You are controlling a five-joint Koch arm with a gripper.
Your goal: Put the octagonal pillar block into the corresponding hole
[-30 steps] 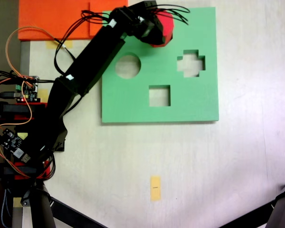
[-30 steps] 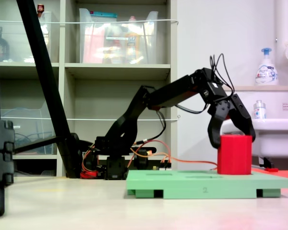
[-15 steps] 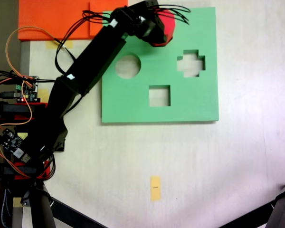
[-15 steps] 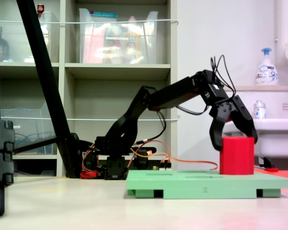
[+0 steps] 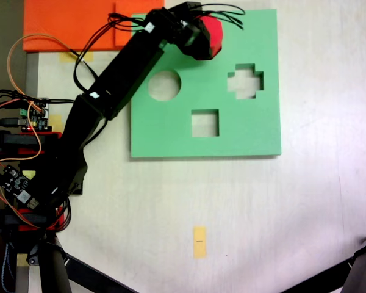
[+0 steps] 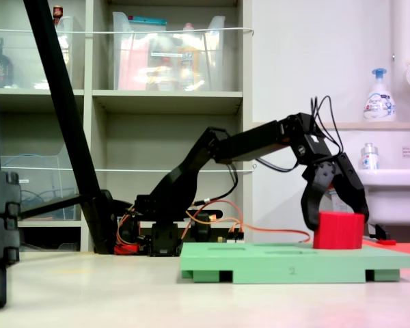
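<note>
The octagonal pillar block (image 5: 215, 33) is bright red and stands at the far edge of the green foam board (image 5: 250, 131). Seen from the side, the block (image 6: 338, 231) sits partly sunk into the board (image 6: 287, 260), with its upper part above the surface. The corresponding hole is hidden under the block. My gripper (image 6: 337, 220) straddles the block from above, one black finger pressed against each side. From above, the gripper (image 5: 204, 38) and its wrist cover the block's left half.
The board also has a round cutout (image 5: 164, 85), a cross-shaped cutout (image 5: 244, 81) and a square cutout (image 5: 205, 122). An orange sheet (image 5: 73, 21) lies at the back left. Circuit boards and wires (image 5: 33, 116) sit beside the arm's base. Yellow tape (image 5: 199, 242) marks the table.
The block has dropped lower into the board, so less of it stands above the surface. My gripper has come down with it and shifted slightly right in the side view.
</note>
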